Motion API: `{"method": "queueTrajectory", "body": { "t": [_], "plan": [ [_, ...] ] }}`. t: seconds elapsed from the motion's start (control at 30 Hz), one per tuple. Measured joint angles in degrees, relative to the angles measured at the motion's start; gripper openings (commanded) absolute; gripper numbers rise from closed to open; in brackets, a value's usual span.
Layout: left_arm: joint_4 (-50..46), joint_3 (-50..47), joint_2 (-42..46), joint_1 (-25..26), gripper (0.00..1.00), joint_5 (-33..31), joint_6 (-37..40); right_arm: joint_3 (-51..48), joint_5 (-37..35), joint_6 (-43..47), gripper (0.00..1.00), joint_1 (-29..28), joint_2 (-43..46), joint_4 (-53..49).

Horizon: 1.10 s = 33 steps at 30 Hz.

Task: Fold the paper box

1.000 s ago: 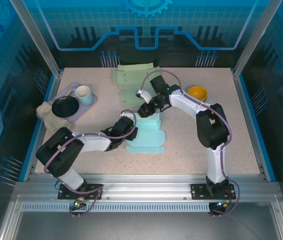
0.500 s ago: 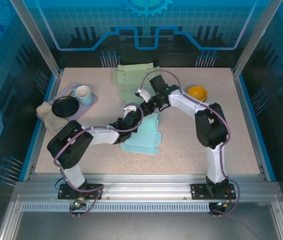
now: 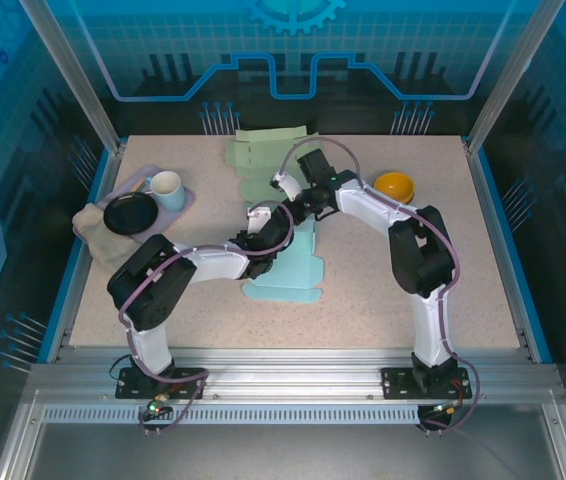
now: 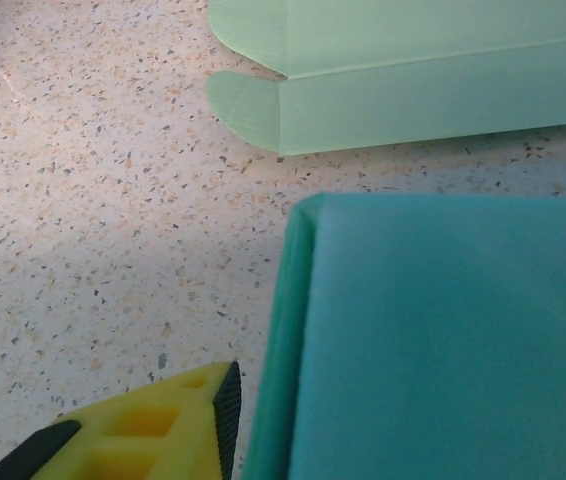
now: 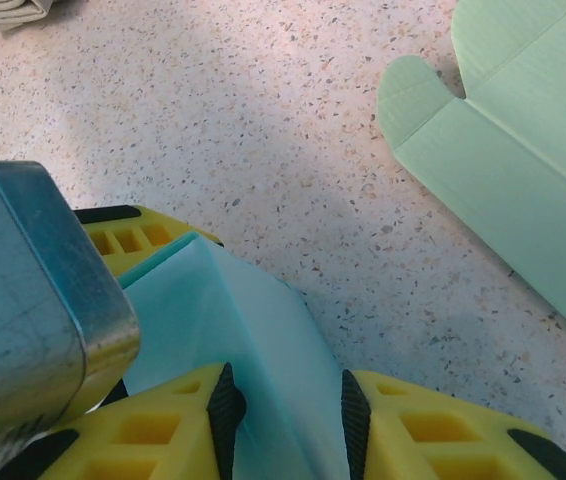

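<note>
One teal paper box [image 3: 288,282], thin matte card partly creased, is lying in the middle of the speckled bench [image 3: 413,280]. Seemingly two flat pale-green blanks [image 3: 263,150] are lying beyond it. The right pincer [image 5: 287,404] is pinching the box's upturned flap between narrowly parted yellow fingers [image 5: 163,430]. The left pincer [image 3: 266,228] is sitting just beside the box's edge, and it is about a third open.
</note>
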<state>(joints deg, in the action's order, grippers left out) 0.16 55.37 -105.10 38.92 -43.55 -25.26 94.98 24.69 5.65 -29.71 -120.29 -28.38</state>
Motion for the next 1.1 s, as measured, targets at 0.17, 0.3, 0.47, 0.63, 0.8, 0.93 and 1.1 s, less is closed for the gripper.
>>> {"method": "queueTrajectory", "body": {
  "t": [0.17, 0.3, 0.47, 0.63, 0.8, 0.93, 1.1],
  "plan": [
    [-0.3, -0.4, 0.7, -0.5, 0.57, 1.4, 1.7, 0.0, -0.5, -1.2, 0.35, -0.2, 0.0, 0.0],
    [1.4, -4.0, 4.0, -0.7, 0.62, 5.6, 4.2, 0.0, -0.5, -1.7, 0.35, -0.5, 0.1, -0.6],
    [4.3, -11.1, 10.6, -0.5, 0.64, 11.7, 7.3, 0.1, -0.7, -2.1, 0.36, -0.7, 0.2, -1.0],
    [3.9, -17.2, 18.9, -0.1, 0.62, 13.9, 7.6, 0.2, -1.6, -2.8, 0.36, -0.8, 0.3, -1.1],
    [3.1, -19.5, 21.3, -0.2, 0.60, 13.9, 6.7, 0.3, -2.3, -3.2, 0.38, -1.0, 0.4, -1.1],
    [3.1, -21.5, 21.8, -0.3, 0.60, 14.1, 6.1, 0.8, -3.1, -3.6, 0.40, -1.0, 0.4, -1.7],
    [3.3, -22.3, 22.8, -1.4, 0.60, 15.2, 5.9, 1.6, -3.9, -3.8, 0.42, -1.2, 0.4, -2.8]
  ]
}}
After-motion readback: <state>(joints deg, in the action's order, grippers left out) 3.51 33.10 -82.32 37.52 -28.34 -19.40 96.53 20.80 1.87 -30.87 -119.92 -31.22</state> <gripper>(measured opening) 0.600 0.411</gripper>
